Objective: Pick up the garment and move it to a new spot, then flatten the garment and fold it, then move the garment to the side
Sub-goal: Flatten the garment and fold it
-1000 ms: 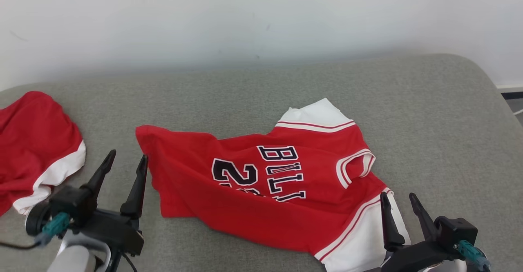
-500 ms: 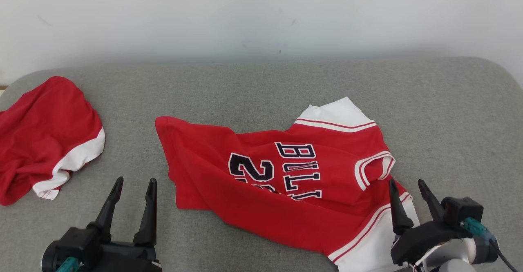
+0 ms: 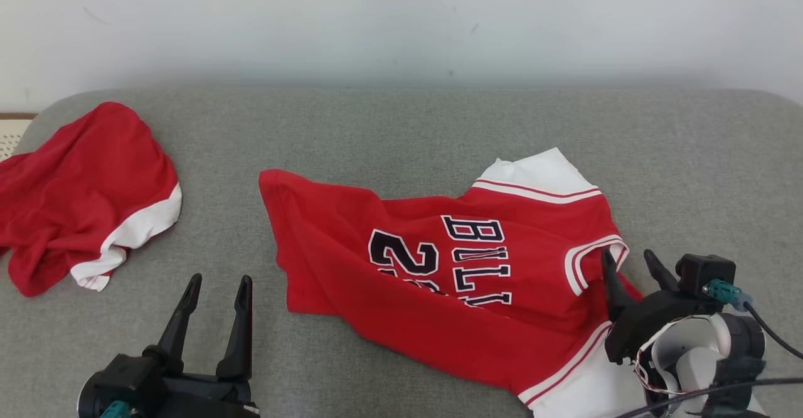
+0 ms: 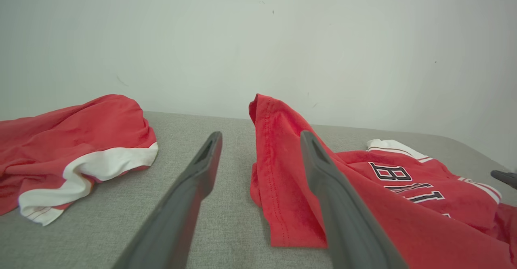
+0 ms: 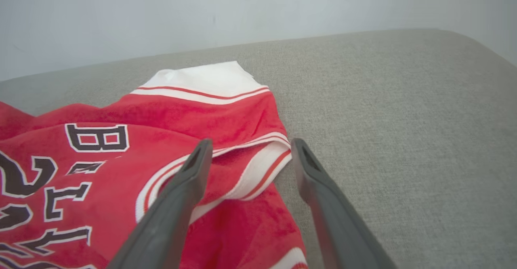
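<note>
The garment [image 3: 439, 317] is a red jersey with white trim and dark lettering, lying rumpled and crosswise on the grey cushion [image 3: 401, 123]. My left gripper [image 3: 221, 278] is open, empty, near the front edge, a little left of the jersey's hem. In the left wrist view the left gripper [image 4: 260, 135] points at the raised hem edge of the garment [image 4: 282, 188]. My right gripper [image 3: 626, 253] is open beside the white-trimmed neck opening. In the right wrist view the right gripper [image 5: 251, 141] straddles that trim of the garment [image 5: 194, 115] without holding it.
A second red piece with a white band, like shorts [image 3: 81, 192], lies crumpled at the cushion's far left, also seen as the shorts [image 4: 80, 131] in the left wrist view. A pale wall [image 3: 401, 22] runs behind the cushion. Bare grey cushion lies right of the jersey.
The head camera has turned left, shifting the whole picture right. My right gripper has moved forward along the jersey to the neck trim. My left gripper has drawn back from the hem.
</note>
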